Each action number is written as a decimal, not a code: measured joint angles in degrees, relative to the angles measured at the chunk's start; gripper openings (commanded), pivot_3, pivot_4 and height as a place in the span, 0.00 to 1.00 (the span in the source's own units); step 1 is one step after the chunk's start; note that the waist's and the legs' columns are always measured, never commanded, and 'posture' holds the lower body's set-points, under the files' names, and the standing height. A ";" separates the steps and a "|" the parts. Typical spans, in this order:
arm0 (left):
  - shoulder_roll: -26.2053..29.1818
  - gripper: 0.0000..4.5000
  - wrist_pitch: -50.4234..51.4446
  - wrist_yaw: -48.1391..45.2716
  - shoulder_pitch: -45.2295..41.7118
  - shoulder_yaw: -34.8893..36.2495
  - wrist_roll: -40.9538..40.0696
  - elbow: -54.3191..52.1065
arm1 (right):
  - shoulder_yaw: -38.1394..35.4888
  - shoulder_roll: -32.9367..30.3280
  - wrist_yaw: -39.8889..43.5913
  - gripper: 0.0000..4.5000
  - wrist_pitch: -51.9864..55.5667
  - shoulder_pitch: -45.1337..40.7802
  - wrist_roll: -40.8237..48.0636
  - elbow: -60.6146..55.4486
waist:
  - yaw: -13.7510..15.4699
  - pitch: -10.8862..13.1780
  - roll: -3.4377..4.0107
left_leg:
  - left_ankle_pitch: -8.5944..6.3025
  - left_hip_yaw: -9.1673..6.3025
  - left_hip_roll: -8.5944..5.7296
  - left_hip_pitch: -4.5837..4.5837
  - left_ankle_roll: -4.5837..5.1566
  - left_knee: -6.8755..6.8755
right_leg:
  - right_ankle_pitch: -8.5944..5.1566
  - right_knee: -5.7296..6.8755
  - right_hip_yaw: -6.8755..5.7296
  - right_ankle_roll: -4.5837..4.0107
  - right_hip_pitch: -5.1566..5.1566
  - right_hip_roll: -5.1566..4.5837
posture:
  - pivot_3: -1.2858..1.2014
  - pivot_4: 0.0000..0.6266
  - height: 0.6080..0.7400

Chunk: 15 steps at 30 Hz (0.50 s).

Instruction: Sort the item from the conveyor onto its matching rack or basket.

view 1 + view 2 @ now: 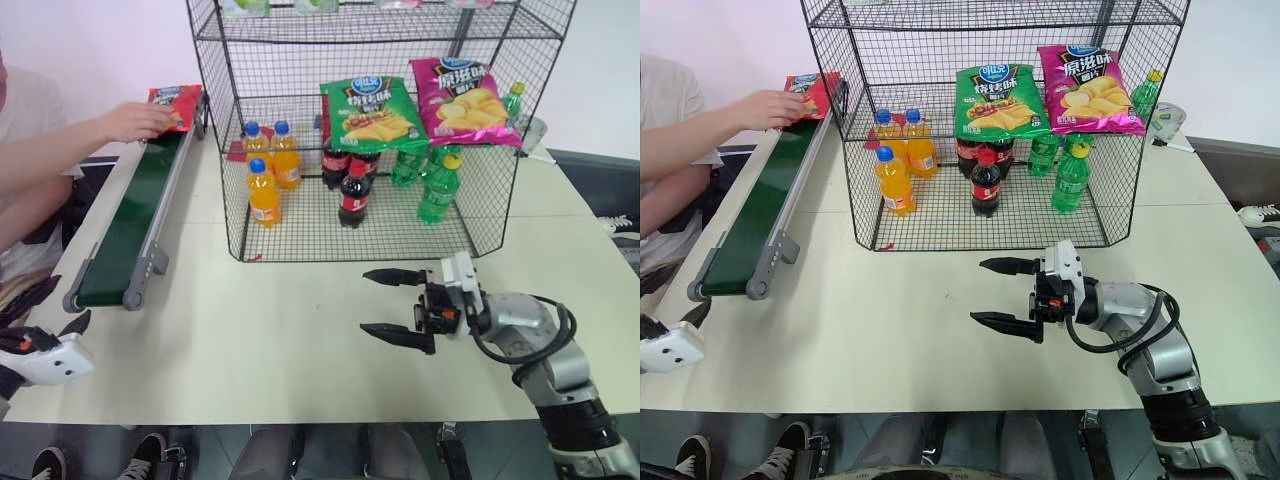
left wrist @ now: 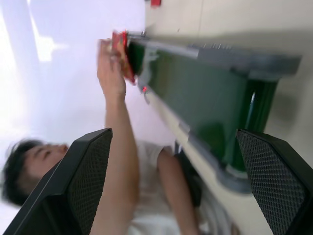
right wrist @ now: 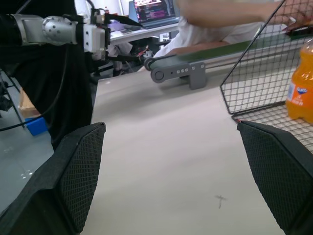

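One red chip bag (image 1: 176, 103) at conveyor (image 1: 135, 222) far end, under person's hand (image 1: 135, 120). Likely light, crinkly, slippery, crushable; pinch by sealed edge. Left gripper (image 1: 45, 318) & right gripper (image 1: 398, 305) both spread, empty.

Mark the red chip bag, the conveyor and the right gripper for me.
red chip bag (image 1: 180, 97), left eye view, its upper front.
conveyor (image 1: 135, 225), left eye view, mid belt.
right gripper (image 1: 381, 302), left eye view, between its fingertips.
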 measured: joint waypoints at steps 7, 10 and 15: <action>-0.03 0.94 2.76 4.04 0.39 -0.05 -0.37 4.14 | 0.34 1.81 0.03 1.00 -1.48 -1.08 -1.61 2.04 | -0.01 -0.01 -0.01 | 0.00 0.00 0.01 0.02 0.00 0.01 | 0.00 0.03 0.00 0.00 0.00 0.01 | 0.52 0.24 1.00; 0.11 0.94 3.30 5.98 0.21 -1.33 -0.30 4.85 | 1.09 2.67 -0.30 1.00 -2.91 -2.38 -2.82 2.94 | 0.04 -0.01 -0.01 | 0.01 0.00 0.01 0.01 -0.01 0.01 | 0.00 0.02 0.00 0.00 0.00 0.01 | 0.52 0.24 1.00; 0.47 0.94 3.32 7.91 -0.15 -3.32 -0.23 4.99 | 2.01 2.67 0.33 1.00 -6.26 -2.64 -5.48 4.76 | 0.03 -0.04 -0.06 | 0.02 0.00 0.01 0.02 -0.03 0.03 | 0.01 0.04 0.00 0.00 0.01 0.01 | 0.52 0.24 1.00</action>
